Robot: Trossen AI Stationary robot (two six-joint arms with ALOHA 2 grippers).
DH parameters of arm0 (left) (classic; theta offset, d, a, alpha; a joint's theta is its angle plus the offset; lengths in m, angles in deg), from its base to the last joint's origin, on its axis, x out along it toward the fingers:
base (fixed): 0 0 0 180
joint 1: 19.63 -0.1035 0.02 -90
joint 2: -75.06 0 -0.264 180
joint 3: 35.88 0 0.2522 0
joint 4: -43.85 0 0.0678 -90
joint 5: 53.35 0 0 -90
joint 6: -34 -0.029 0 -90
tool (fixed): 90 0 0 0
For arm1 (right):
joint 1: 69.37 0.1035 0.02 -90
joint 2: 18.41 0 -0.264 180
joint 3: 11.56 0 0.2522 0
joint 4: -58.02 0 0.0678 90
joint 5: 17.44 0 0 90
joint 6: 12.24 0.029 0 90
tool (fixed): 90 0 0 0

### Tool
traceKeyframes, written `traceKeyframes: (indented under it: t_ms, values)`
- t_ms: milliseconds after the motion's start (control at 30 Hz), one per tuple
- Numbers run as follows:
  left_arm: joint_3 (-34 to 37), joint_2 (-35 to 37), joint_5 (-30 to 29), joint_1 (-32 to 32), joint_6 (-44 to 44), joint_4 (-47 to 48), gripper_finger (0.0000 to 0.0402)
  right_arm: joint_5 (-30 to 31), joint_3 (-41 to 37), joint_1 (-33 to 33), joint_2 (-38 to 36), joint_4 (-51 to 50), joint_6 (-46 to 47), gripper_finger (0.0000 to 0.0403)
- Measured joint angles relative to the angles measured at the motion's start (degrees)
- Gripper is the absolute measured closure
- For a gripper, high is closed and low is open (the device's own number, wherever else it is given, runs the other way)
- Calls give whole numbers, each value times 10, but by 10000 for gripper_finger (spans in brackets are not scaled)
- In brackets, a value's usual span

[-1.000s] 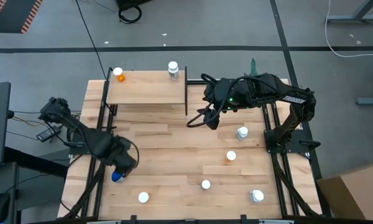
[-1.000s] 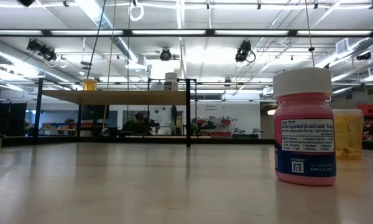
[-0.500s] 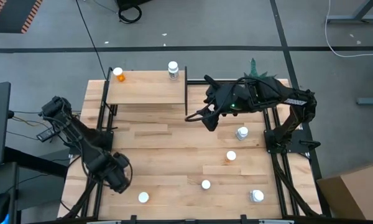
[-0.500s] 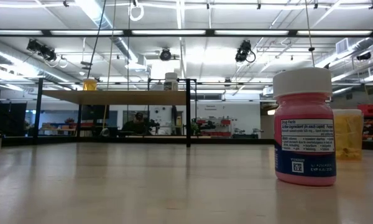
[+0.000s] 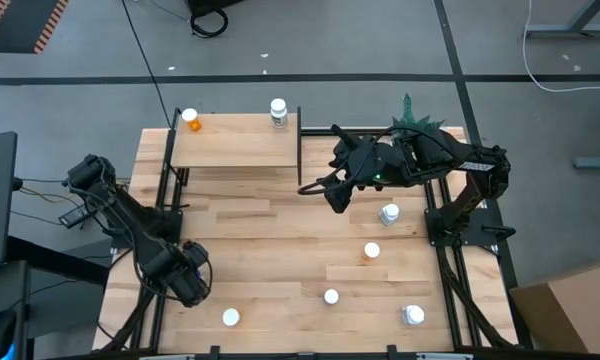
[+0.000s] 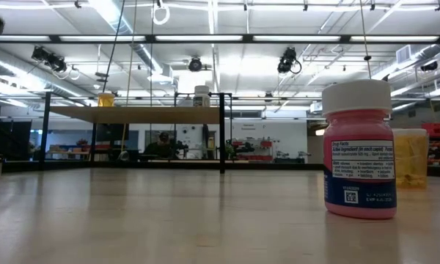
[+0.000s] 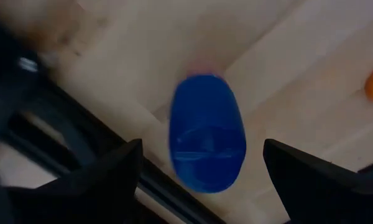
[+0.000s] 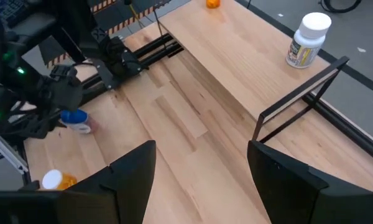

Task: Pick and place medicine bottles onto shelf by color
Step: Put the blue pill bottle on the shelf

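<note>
Left wrist view: blue-capped bottle (image 7: 206,132) standing on the tabletop (image 7: 286,81) near its front left edge, between the spread, empty fingers of the left gripper (image 7: 202,180) (hidden under that gripper from above). On the shelf (image 5: 235,142) at the table's far left, an orange bottle (image 5: 191,120) and a white bottle (image 5: 278,112) at opposite back corners. Just right of the shelf, right gripper (image 5: 325,192) hovering with jaws wide, holding nothing.

I see a blue-capped bottle (image 7: 206,132) standing upright at the table's left edge; an orange bottle (image 5: 191,120) and a white bottle (image 5: 277,111) stand on the shelf (image 5: 236,142).
</note>
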Motion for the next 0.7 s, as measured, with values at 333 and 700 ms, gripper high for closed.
traceKeyframes:
  t_ms: [333, 700]
  values:
    - [46, 0, 28, -3, 26, -84, 61, 1, 0, 0, 0, 0, -10, 141]
    - [45, 0, 27, -3, 24, -84, 84, 22, 0, 0, 0, 0, -24, 141]
